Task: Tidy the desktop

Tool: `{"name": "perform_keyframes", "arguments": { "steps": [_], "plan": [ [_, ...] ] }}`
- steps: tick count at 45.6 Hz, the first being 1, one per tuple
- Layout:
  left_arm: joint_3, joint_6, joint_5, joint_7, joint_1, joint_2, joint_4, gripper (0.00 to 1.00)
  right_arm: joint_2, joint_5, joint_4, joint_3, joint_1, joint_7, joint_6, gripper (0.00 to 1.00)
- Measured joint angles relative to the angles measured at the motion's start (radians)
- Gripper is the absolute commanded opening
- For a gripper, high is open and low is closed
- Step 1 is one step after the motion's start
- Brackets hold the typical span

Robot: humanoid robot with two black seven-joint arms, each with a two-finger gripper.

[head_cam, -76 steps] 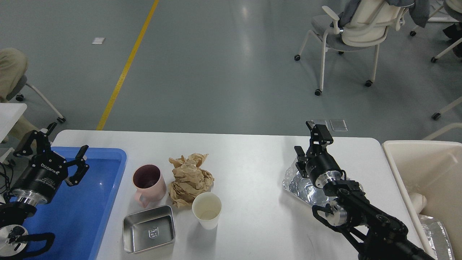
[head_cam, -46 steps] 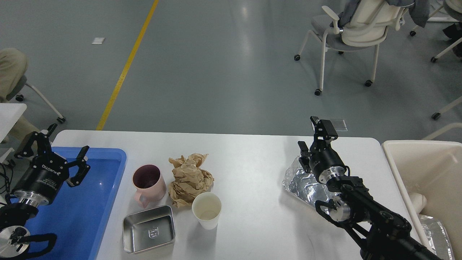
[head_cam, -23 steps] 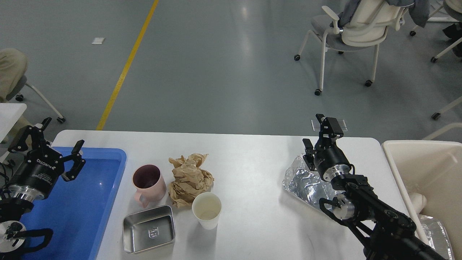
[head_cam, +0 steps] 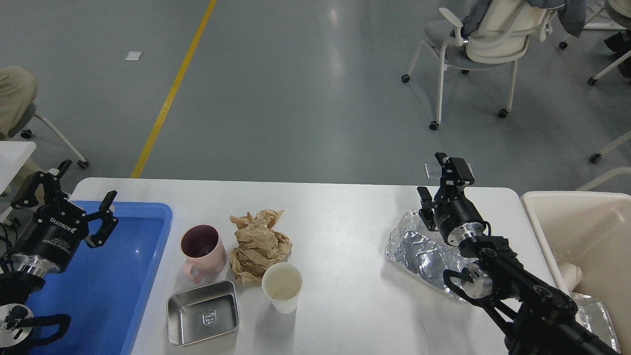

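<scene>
The white desktop (head_cam: 345, 222) holds a pink mug (head_cam: 202, 249), a crumpled brown paper (head_cam: 259, 244), a white paper cup (head_cam: 282, 286), a small steel tray (head_cam: 203, 311) and a crumpled foil sheet (head_cam: 419, 251). My left gripper (head_cam: 87, 181) is open and empty, raised over the far left corner of the blue tray (head_cam: 108, 286). My right gripper (head_cam: 438, 178) is open and empty, raised above the far edge of the foil sheet, with my right arm crossing over the foil's near right part.
A cream bin (head_cam: 581, 222) stands off the desktop's right edge with more foil (head_cam: 594, 308) inside. Chairs (head_cam: 483, 39) stand on the grey floor beyond the table. A yellow floor line (head_cam: 172, 88) runs at the far left.
</scene>
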Motion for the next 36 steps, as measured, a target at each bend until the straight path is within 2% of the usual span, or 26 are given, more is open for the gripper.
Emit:
{"name": "perform_keyframes", "arguments": {
  "steps": [18,26,36],
  "plan": [
    [-0.011,-0.002,-0.001,-0.005,-0.002,0.000,0.000,0.97,-0.002,0.000,0.000,0.001,0.000,0.000,-0.002,1.00],
    [-0.006,0.002,-0.001,0.008,-0.008,0.000,0.003,0.97,0.001,-0.001,-0.001,0.001,0.000,0.000,-0.003,1.00],
    [0.027,-0.006,0.013,0.065,0.001,0.040,0.004,0.97,0.013,-0.001,-0.004,-0.003,-0.001,0.002,-0.003,1.00]
  ]
}}
